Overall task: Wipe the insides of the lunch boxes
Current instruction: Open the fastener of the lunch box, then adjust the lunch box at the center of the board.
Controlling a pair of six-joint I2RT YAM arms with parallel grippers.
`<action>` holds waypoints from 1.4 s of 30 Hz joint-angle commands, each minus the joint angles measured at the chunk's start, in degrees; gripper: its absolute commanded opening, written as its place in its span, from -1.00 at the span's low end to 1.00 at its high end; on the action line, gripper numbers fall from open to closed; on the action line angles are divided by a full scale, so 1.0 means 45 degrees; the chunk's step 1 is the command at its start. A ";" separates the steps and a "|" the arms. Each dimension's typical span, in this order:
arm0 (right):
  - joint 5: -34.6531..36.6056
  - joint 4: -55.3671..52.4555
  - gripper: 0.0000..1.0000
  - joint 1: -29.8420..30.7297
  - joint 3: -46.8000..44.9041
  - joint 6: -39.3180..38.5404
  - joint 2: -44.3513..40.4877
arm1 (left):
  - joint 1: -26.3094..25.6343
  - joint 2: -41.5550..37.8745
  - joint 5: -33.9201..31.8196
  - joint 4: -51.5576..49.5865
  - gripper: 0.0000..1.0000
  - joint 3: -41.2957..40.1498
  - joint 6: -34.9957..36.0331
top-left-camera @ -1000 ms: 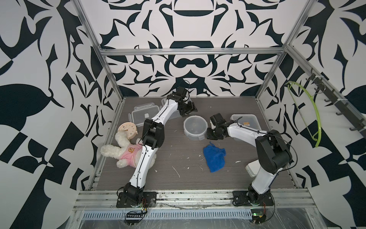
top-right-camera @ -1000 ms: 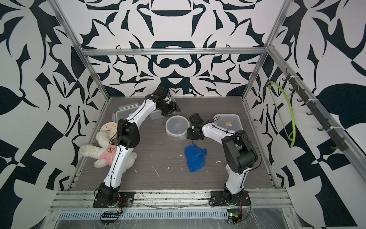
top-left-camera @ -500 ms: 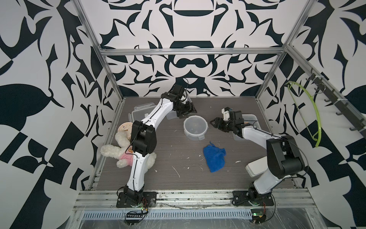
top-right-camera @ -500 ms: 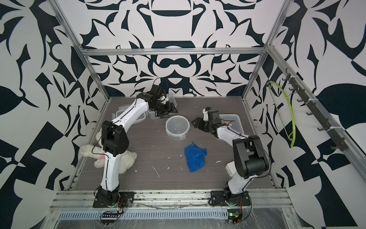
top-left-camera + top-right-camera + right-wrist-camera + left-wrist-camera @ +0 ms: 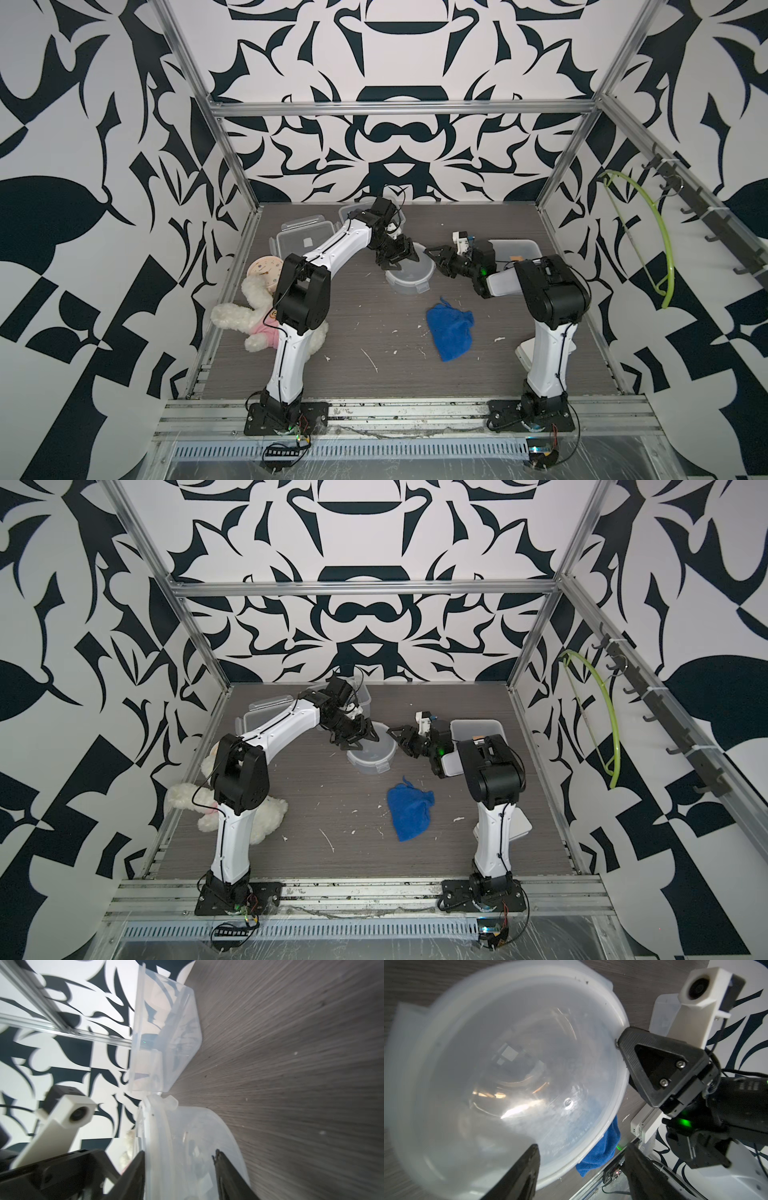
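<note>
The round lunch box (image 5: pixel 409 277) (image 5: pixel 371 757) stands open and empty in mid-table. My left gripper (image 5: pixel 399 262) (image 5: pixel 581 1169) is open at its rim, one finger over the inside and one outside. My right gripper (image 5: pixel 434 257) (image 5: pixel 179 1172) is open on the box's right side, the wall between its jaws. One of its fingers (image 5: pixel 629 1042) touches the rim. A lidded rectangular lunch box (image 5: pixel 305 239) sits at the back left and a clear square one (image 5: pixel 166 1032) behind the left arm. An open box (image 5: pixel 513 249) with an orange sticker lies at the right.
A crumpled blue cloth (image 5: pixel 451 330) (image 5: pixel 409 810) lies in front of the round box. A plush toy (image 5: pixel 245 320) and a beige clock (image 5: pixel 266 268) sit at the left edge. A loose lid (image 5: pixel 524 353) lies by the right arm's base. White crumbs dot the table.
My left gripper has come forward from the back box to the round box's rim. My right gripper has opened and lifted from the table to the round box's side.
</note>
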 commanded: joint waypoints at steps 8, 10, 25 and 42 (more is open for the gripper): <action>-0.0359 0.4525 -0.02 0.0017 -0.1218 0.2888 0.0505 | 0.0051 0.2113 -0.0984 -0.0528 0.35 -0.0579 0.0115; -0.0292 0.4867 -0.13 0.0017 -0.1375 0.3115 0.0646 | 0.0053 0.2276 -0.0960 -0.0468 0.34 -0.0560 0.0074; 0.3894 -1.0831 -1.00 0.1348 0.0882 -0.5495 -0.4013 | 0.0048 0.2986 -0.0560 -0.0097 0.34 -0.0423 0.0043; 0.7459 -1.7874 -0.53 0.2132 0.6062 -0.8412 -0.4102 | 0.0102 0.0965 -0.0186 -0.1443 0.34 0.1806 0.0453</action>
